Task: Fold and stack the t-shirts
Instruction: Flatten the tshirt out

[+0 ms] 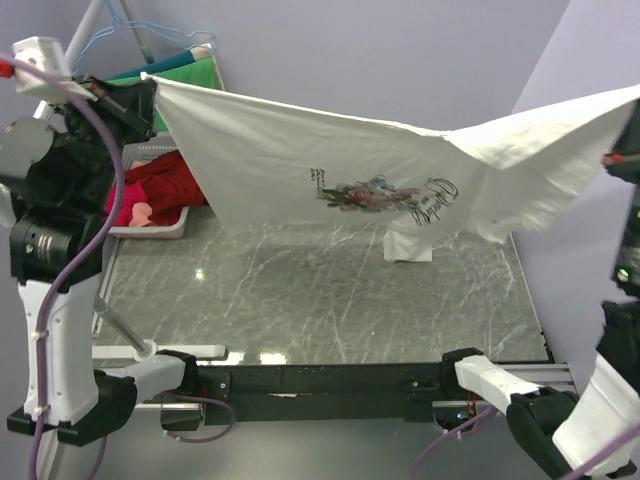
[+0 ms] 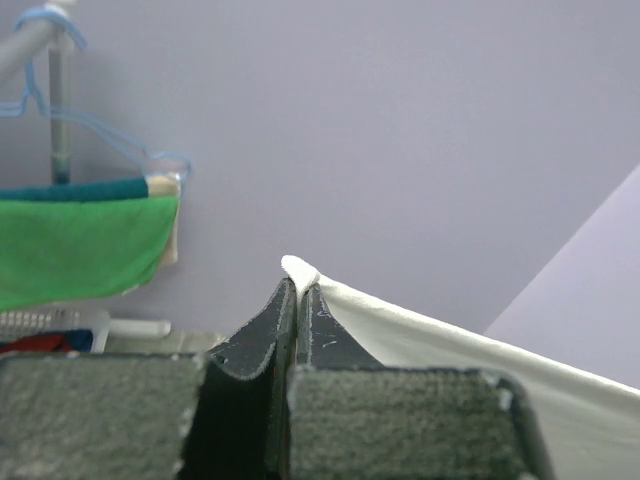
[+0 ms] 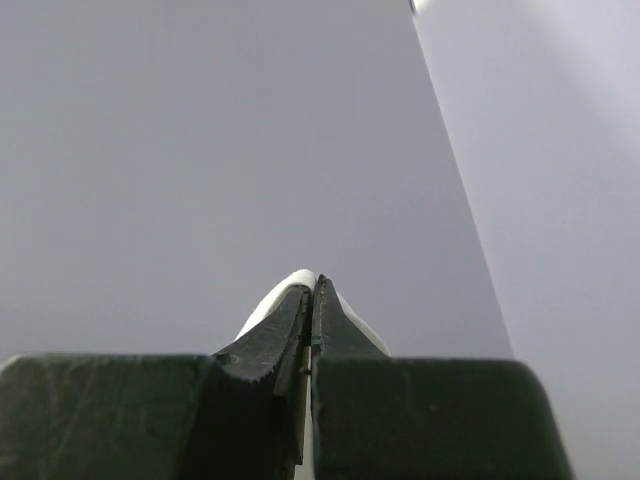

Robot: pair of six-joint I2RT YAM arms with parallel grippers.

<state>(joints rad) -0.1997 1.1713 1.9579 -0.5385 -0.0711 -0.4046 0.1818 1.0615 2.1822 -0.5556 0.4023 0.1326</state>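
The left gripper (image 2: 298, 288) and the right gripper (image 3: 312, 286) are each pinched shut on one end of the t-shirt (image 1: 290, 150), which hangs stretched sideways between them above the table (image 1: 330, 300).

Overhead view overlooks table (image 1: 300, 290); 2 wall-facing wrist views share its t-shirt (image 1: 290, 150).

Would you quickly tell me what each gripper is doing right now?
Left gripper: shut on one edge of the t-shirt, held up above the table.
Right gripper: shut on the t-shirt's opposite edge.
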